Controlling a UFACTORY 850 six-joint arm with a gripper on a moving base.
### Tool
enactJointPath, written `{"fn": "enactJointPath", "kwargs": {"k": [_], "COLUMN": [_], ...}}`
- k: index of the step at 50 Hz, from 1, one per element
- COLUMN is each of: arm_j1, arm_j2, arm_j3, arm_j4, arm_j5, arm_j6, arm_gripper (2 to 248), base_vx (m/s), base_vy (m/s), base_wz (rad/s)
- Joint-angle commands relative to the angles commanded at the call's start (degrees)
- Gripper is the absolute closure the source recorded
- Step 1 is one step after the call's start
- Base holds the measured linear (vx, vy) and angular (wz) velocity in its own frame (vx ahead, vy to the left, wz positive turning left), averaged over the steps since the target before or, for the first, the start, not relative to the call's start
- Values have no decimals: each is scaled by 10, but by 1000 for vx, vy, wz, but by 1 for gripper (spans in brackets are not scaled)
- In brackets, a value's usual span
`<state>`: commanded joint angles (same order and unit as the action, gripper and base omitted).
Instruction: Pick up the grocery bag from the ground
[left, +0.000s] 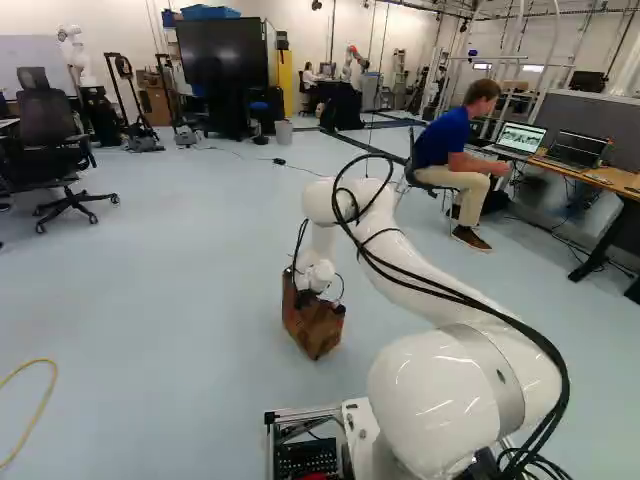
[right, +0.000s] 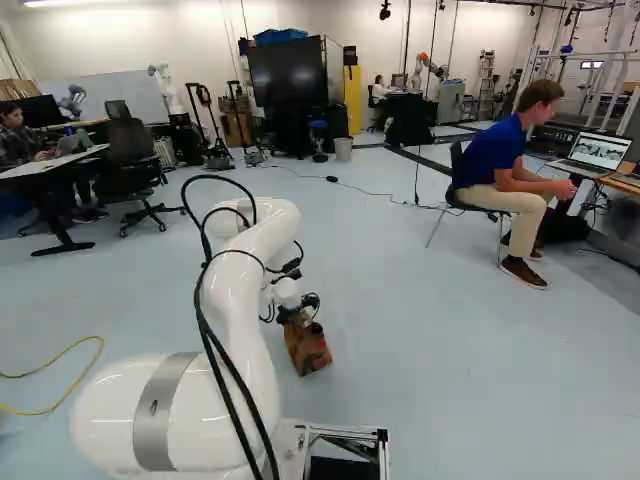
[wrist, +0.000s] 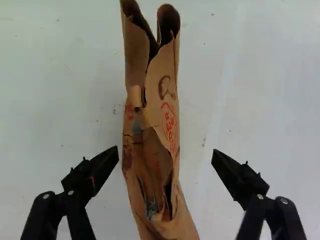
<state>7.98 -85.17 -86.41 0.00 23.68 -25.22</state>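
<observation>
My released gripper (right: 304, 308) spreads its fingers either side of a narrow, creased, brown-paper grocery bag (wrist: 152, 120) on the smooth floor (right: 450, 370).

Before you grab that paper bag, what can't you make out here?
Bag's contents: wrist view, hidden by crumpled paper.
Bag's one end: wrist view, cut off by the edge.
Laptop's screen details: right base view, too small.
Yellow cable's ends: left base view, cut off by the edge.
</observation>
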Motion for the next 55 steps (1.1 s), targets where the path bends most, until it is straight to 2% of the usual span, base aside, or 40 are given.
{"fn": "enactJointPath", "kwargs": {"k": [7,16,17,21,22,27,28,32,33,37,38,42,43,55], "arm_j1": [0,0,0,0,0,0,0,0,0,0,0,0,0,0], "arm_j2": [-26,-35,-35,-36,-36,-36,-36,-36,-36,-36,-36,-36,-36,-23], "arm_j3": [-25,-33,-33,-34,-34,-34,-34,-34,-34,-34,-34,-34,-34,-22], "arm_j4": [0,0,0,0,0,0,0,0,0,0,0,0,0,0], "arm_j5": [0,0,0,0,0,0,0,0,0,0,0,0,0,0], "arm_j6": [0,0,0,0,0,0,0,0,0,0,0,0,0,0], "arm_gripper": [3,8,45,45,83,83,122,122,160,160,199,199,228,228], "base_vx": [0,0,0,0,0,0,0,0,0,0,0,0,0,0], "base_vy": [0,0,0,0,0,0,0,0,0,0,0,0,0,0], "base_wz": [0,0,0,0,0,0,0,0,0,0,0,0,0,0]}}
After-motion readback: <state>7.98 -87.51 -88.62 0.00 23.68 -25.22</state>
